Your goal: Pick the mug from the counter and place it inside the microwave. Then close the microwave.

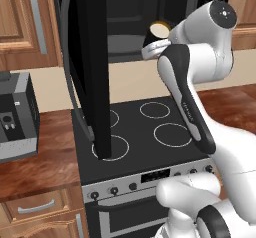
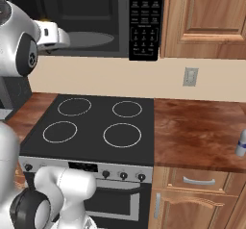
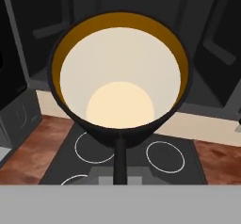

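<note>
Jaws clamp the round, cream-lined black mug (image 3: 120, 79) before the boxy microwave (image 1: 125, 17).

Black stovetop (image 2: 96, 122), grey appliance (image 1: 15, 117)
A white bottle (image 2: 241, 144) stands far right; a wall outlet (image 2: 190, 76) sits above it.

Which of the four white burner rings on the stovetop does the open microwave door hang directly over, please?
The front-left burner ring: in the left base view the open microwave door covers part of it, while only the two right ones show whole.
</note>
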Robot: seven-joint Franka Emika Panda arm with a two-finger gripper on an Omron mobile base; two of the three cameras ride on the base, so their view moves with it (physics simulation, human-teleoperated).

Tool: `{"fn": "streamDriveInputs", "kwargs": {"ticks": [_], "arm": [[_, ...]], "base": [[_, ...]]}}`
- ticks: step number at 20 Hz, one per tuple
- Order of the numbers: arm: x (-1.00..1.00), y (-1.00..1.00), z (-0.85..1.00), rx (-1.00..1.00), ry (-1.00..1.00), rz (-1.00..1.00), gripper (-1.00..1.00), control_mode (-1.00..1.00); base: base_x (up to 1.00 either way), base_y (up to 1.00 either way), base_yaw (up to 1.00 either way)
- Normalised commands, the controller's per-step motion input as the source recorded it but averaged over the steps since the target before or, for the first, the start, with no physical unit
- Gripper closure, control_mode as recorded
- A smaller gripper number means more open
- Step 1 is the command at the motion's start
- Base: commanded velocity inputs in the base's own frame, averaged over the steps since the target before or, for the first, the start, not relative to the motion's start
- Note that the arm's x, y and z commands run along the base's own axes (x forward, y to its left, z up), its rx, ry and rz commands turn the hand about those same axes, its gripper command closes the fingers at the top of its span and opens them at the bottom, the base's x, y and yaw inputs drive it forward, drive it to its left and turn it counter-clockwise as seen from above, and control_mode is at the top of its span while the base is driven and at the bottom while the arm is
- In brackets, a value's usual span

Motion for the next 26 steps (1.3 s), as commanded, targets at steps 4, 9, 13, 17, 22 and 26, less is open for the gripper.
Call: {"fn": "streamDriveInputs", "kwargs": {"ticks": [4, 9, 13, 17, 22, 26], "arm": [[0.33, 0.00, 0.03, 0.04, 0.09, 0.00, 1.00, -1.00], [0.47, 0.00, 0.00, 0.02, 0.05, -0.02, 1.00, -1.00], [0.57, 0.00, -0.01, 0.00, 0.04, -0.02, 1.00, -1.00], [0.47, 0.00, -0.09, 0.00, 0.00, 0.00, 1.00, -1.00], [0.46, 0.02, -0.05, 0.00, 0.00, 0.00, 1.00, -1.00], [0.33, 0.06, -0.03, 0.00, 0.00, 0.00, 1.00, -1.00]], "base": [[0.00, 0.00, 0.00], [0.00, 0.00, 0.00], [0.00, 0.00, 0.00], [0.00, 0.00, 0.00], [0.00, 0.00, 0.00], [0.00, 0.00, 0.00]]}}
